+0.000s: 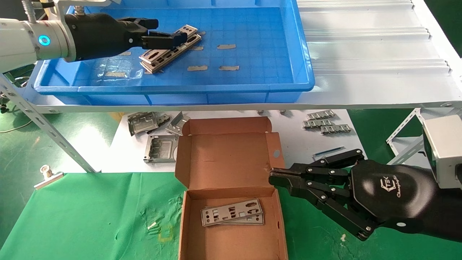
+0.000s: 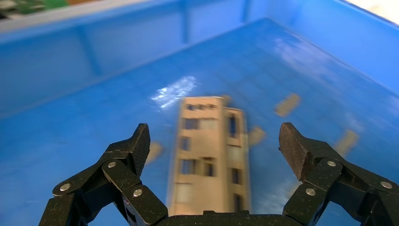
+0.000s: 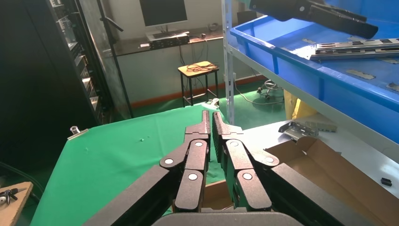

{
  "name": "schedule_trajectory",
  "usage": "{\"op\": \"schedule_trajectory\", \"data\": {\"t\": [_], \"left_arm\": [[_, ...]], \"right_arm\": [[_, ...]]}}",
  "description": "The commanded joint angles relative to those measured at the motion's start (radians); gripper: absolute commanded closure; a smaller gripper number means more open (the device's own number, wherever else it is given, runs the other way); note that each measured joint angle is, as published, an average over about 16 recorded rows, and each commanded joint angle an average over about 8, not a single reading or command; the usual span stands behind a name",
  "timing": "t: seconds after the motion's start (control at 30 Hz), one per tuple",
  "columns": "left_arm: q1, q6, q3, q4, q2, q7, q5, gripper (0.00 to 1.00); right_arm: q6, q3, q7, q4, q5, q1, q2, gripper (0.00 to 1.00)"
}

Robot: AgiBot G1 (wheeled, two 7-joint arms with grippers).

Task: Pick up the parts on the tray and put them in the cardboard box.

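A stack of silver parts [image 1: 169, 52] lies slanted on the floor of the blue tray [image 1: 288, 77] on the shelf. My left gripper [image 1: 171, 30] hovers just above the stack's far end, open; in the left wrist view the parts [image 2: 211, 155] run lengthwise between its spread fingers [image 2: 136, 146], untouched. Below, the cardboard box [image 1: 225, 155] stands open with its lid back, and two parts [image 1: 232, 213] lie flat inside. My right gripper [image 1: 271, 177] is shut and empty, its tip by the box's right wall; in its wrist view the gripper [image 3: 211, 115] points over the green cloth.
Bits of tape [image 1: 226, 46] dot the tray floor. Grey socket frames [image 1: 158, 148] and ribbed clips [image 1: 326, 122] lie on the white sheet under the shelf. A slanted shelf brace [image 1: 54, 133] stands at left. A binder clip [image 1: 47, 177] sits on the green cloth.
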Motion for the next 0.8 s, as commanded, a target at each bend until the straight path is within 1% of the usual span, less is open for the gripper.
{"op": "schedule_trajectory", "data": {"t": [0.03,0.4,0.43,0.47,0.5,0.53,0.67,0.7,0.73,0.77,0.8], "left_arm": [[0.0,0.015,0.0,0.007,0.001,0.002,-0.001,0.0],[0.013,-0.035,-0.006,0.035,0.015,0.01,-0.008,0.0],[0.013,-0.035,-0.006,0.035,0.016,0.01,-0.009,0.01],[0.014,-0.035,-0.007,0.036,0.017,0.01,-0.009,0.05],[0.015,-0.033,-0.007,0.037,0.018,0.01,-0.01,0.11],[0.016,-0.031,-0.008,0.037,0.019,0.01,-0.011,0.19],[0.021,-0.021,-0.011,0.038,0.022,0.01,-0.015,0.69],[0.022,-0.02,-0.011,0.039,0.022,0.01,-0.016,0.8],[0.024,-0.018,-0.012,0.039,0.022,0.011,-0.018,0.89],[0.026,-0.017,-0.014,0.039,0.023,0.012,-0.019,0.96],[0.028,-0.016,-0.015,0.039,0.022,0.013,-0.021,1.0]], "right_arm": [[0.0,0.0,0.0,0.0,0.0,0.0,0.0,0.0],[0.0,0.0,0.0,0.0,0.0,0.0,0.0,0.0],[0.0,0.0,0.0,0.0,0.0,0.0,0.0,0.0],[0.0,0.0,0.0,0.0,0.0,0.0,0.0,0.0],[0.0,0.0,0.0,0.0,0.0,0.0,0.0,0.0],[0.0,0.0,0.0,0.0,0.0,0.0,0.0,0.0],[0.0,0.0,0.0,0.0,0.0,0.0,0.0,0.0],[0.0,0.0,0.0,0.0,0.0,0.0,0.0,0.0],[0.0,0.0,0.0,0.0,0.0,0.0,0.0,0.0],[0.0,0.0,0.0,0.0,0.0,0.0,0.0,0.0],[0.0,0.0,0.0,0.0,0.0,0.0,0.0,0.0]]}}
